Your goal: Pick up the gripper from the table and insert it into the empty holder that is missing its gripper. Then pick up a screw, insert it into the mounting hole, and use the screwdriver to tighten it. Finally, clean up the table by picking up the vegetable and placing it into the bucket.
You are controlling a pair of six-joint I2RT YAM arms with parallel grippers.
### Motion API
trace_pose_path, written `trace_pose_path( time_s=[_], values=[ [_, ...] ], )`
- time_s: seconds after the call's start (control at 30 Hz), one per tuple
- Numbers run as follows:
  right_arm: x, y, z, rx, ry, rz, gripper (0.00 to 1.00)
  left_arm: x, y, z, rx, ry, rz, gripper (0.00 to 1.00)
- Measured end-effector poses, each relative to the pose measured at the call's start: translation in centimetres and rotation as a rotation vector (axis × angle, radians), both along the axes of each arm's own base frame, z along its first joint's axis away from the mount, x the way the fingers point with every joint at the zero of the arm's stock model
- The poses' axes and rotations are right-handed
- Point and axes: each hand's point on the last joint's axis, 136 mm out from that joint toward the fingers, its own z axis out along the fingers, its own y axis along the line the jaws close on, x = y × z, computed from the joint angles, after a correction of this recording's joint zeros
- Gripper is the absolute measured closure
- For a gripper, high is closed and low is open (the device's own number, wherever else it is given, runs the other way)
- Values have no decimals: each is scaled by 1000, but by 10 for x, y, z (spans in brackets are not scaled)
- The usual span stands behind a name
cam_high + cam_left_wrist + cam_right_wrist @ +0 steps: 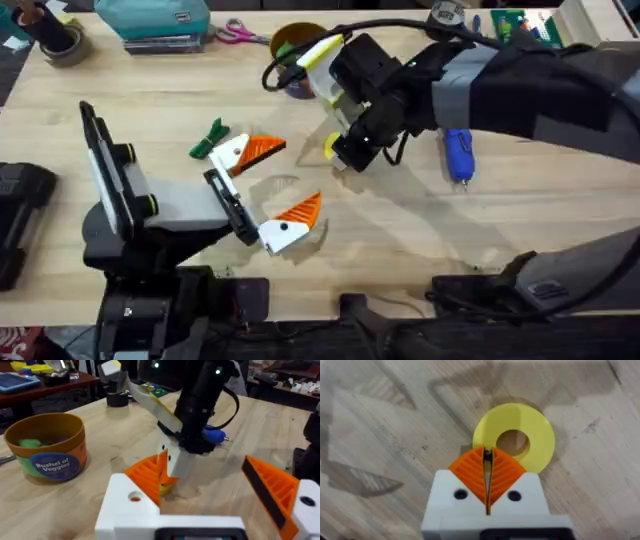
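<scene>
My left gripper [272, 183] lies open near the table's middle. Each of its white holders [125, 505] carries an orange ribbed gripper pad [147, 474]. My right gripper [348, 152] reaches in from the right and points down over a yellow disc [520, 442]. Its orange pads [470, 472] are pressed shut, with a thin dark sliver at the tips; I cannot tell whether that is the screw. The green vegetable [209, 140] lies just beyond the left gripper. The blue screwdriver [458, 155] lies to the right under the right arm. The bucket [47, 447] stands at the back, partly behind the right arm [292, 48].
Pink-handled scissors [235, 34], a teal box [160, 20] and a dark tape roll [60, 45] line the far edge. A black block [20, 215] sits at the left edge. The yellow disc and the right gripper's tip lie between the left gripper and the screwdriver.
</scene>
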Motion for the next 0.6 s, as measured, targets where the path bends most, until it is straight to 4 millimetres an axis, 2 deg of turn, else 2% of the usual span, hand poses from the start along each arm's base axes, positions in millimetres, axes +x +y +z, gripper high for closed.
trace_pose_path(
  time_s=[0.4, 0.5, 0.53, 0.6],
  values=[
    [-1, -1, 4, 4, -5, 0, 996, 0, 0, 0, 0, 0, 0, 15],
    [-2, -2, 16, 12, -17, 0, 996, 0, 0, 0, 0, 0, 0, 15],
    [0, -1, 35, 29, -40, -1, 996, 0, 0, 0, 0, 0, 0, 15],
    [1, -1, 51, 42, -57, -3, 996, 0, 0, 0, 0, 0, 0, 16]
  ],
)
